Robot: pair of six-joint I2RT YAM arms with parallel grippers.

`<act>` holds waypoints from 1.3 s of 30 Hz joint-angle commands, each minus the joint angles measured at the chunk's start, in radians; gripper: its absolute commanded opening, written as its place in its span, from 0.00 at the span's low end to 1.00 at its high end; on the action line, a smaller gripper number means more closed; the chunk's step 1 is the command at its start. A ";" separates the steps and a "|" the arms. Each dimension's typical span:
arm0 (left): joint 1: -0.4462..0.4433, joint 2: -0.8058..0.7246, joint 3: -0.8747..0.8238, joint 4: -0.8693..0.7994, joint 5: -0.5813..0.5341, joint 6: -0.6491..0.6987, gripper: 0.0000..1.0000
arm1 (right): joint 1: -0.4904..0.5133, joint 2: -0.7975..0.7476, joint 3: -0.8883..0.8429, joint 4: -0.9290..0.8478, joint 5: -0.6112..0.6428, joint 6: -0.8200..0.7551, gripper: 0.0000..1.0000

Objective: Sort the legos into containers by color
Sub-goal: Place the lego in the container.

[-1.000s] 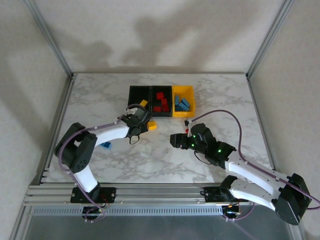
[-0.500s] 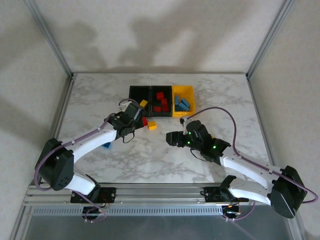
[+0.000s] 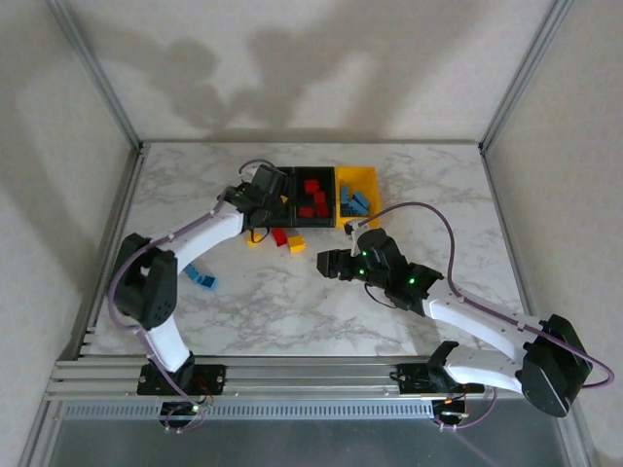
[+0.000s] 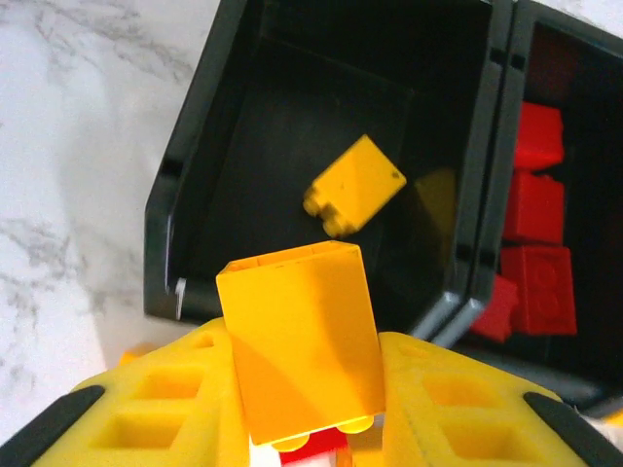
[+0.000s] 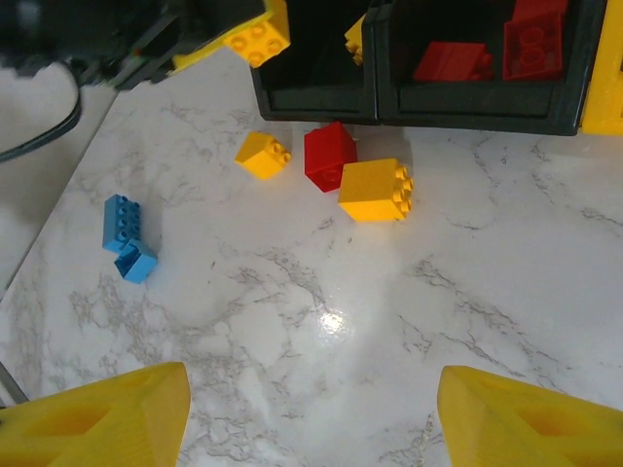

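Brick (image 4: 302, 341) of smooth yellow plastic sits gripped by left hand (image 4: 313, 433); right hand (image 5: 316, 413) open.

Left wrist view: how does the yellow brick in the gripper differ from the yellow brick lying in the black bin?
The held yellow brick is clamped between the left gripper's fingers; the loose yellow brick lies free on the left black bin's floor. The held one hangs over that bin's near rim, not inside; the loose one is already in. The held one looks bigger, being nearer the camera. Both are yellow and studded.
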 commanded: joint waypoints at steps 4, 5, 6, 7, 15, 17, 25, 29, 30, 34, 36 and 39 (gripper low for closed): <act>0.047 0.156 0.165 -0.062 0.005 0.081 0.28 | 0.012 -0.007 0.022 0.002 0.011 -0.006 0.68; 0.049 0.174 0.179 -0.068 0.006 0.084 0.28 | 0.013 -0.007 0.021 0.001 0.012 -0.007 0.68; 0.052 0.193 0.192 -0.073 0.009 0.088 0.28 | 0.013 -0.006 0.021 0.002 0.014 -0.008 0.68; 0.054 0.209 0.203 -0.077 0.010 0.092 0.29 | 0.012 -0.006 0.022 0.002 0.014 -0.009 0.68; 0.056 0.250 0.233 -0.098 -0.010 0.096 0.41 | 0.012 -0.003 0.028 -0.001 0.013 -0.018 0.68; 0.056 0.248 0.232 -0.099 -0.012 0.097 0.42 | 0.012 -0.004 0.028 -0.002 0.013 -0.018 0.68; 0.054 0.222 0.215 -0.096 -0.003 0.093 0.50 | 0.013 -0.013 0.025 -0.004 0.016 -0.017 0.68; 0.049 0.181 0.193 -0.098 -0.001 0.088 0.48 | 0.012 -0.025 0.022 -0.010 0.020 -0.015 0.68; 0.045 0.158 0.177 -0.095 0.000 0.086 0.48 | 0.012 -0.029 0.023 -0.012 0.020 -0.015 0.68; 0.036 0.036 0.081 -0.075 0.032 0.087 0.48 | 0.012 -0.041 0.020 -0.019 0.013 -0.018 0.68; 0.036 -0.036 0.010 -0.062 0.062 0.101 0.49 | 0.012 -0.044 0.017 -0.018 -0.002 -0.026 0.68; 0.037 -0.151 -0.109 -0.028 0.093 0.135 0.49 | 0.016 -0.044 0.011 -0.015 -0.028 -0.046 0.68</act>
